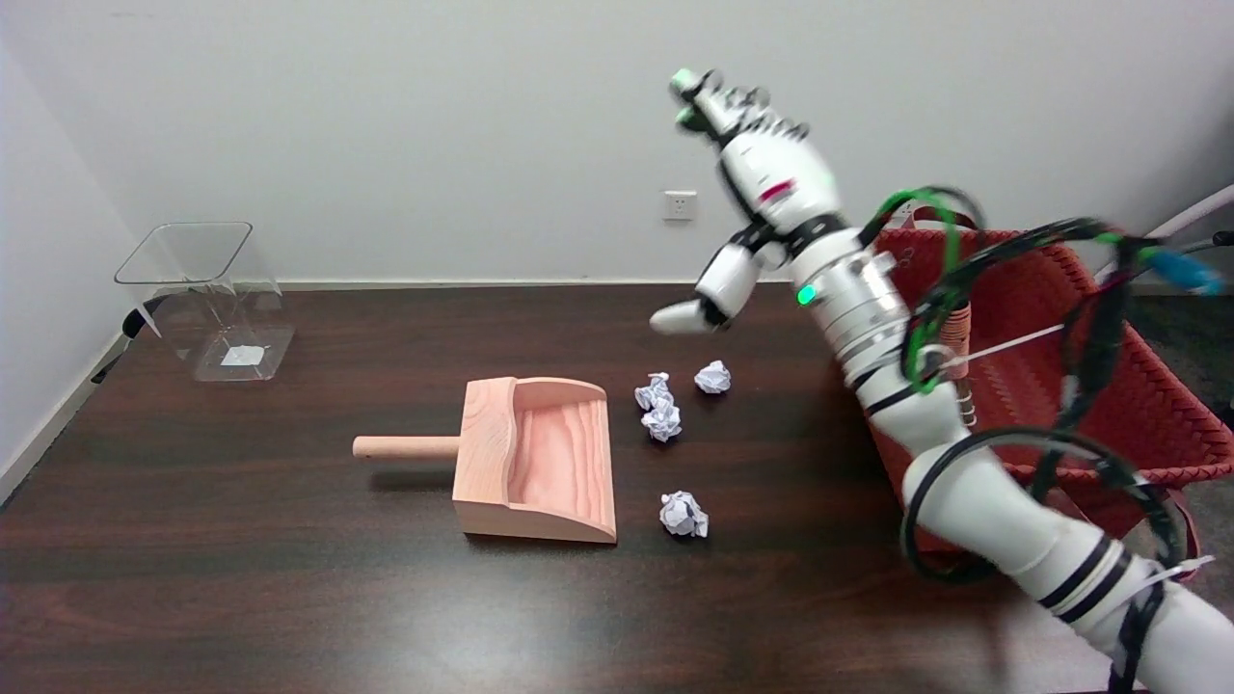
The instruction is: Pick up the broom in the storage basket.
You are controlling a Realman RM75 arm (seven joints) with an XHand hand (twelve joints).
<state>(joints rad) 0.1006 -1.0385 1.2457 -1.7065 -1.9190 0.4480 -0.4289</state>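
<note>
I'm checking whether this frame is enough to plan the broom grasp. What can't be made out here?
Head view only:
- broom: mostly hidden behind the right arm and its cables; bristles unseen.
- storage basket: floor and near wall covered by the arm.
- robot hand: motion-blurred; finger detail unclear.

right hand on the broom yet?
Apart. Head view: the right hand is raised, open, against the wall; the broom stands in the basket, behind the forearm.

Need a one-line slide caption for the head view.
Right hand raised open beside the red basket, broom inside; dustpan on table.
</note>
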